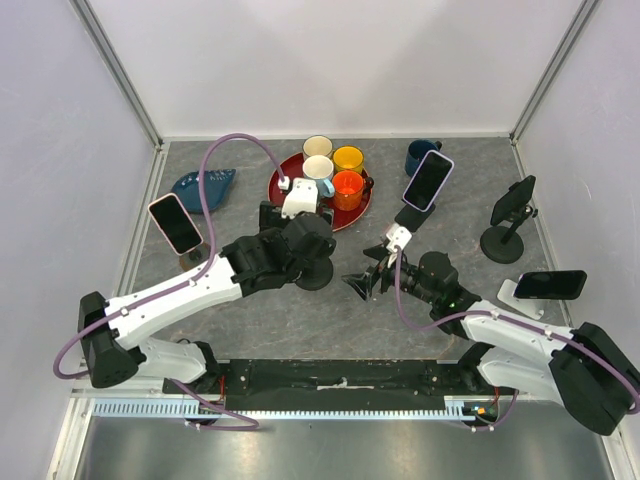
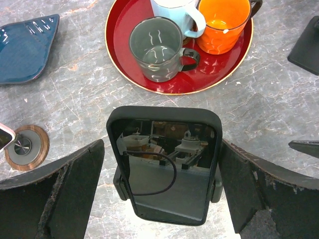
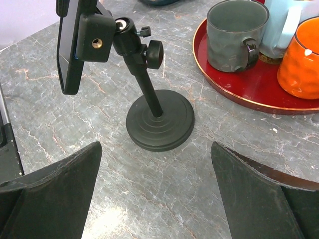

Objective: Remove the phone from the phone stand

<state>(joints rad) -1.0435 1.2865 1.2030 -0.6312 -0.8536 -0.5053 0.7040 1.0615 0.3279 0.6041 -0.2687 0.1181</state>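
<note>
The phone [image 2: 164, 169] sits in the phone stand [image 3: 159, 124], six o'clock of the red tray [image 2: 119, 59]. The left gripper [image 2: 160, 149] straddles it, jaws apart; the right gripper [image 3: 155, 149], also apart, faces the base. Close squarely on the edges, then lift straight.

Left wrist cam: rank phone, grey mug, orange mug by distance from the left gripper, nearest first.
1. Phone: between the open fingers of the left gripper, touching neither.
2. Grey mug: straight ahead, on the near part of the red tray.
3. Orange mug: beyond the grey one, to the right, farther back on the tray.
</note>
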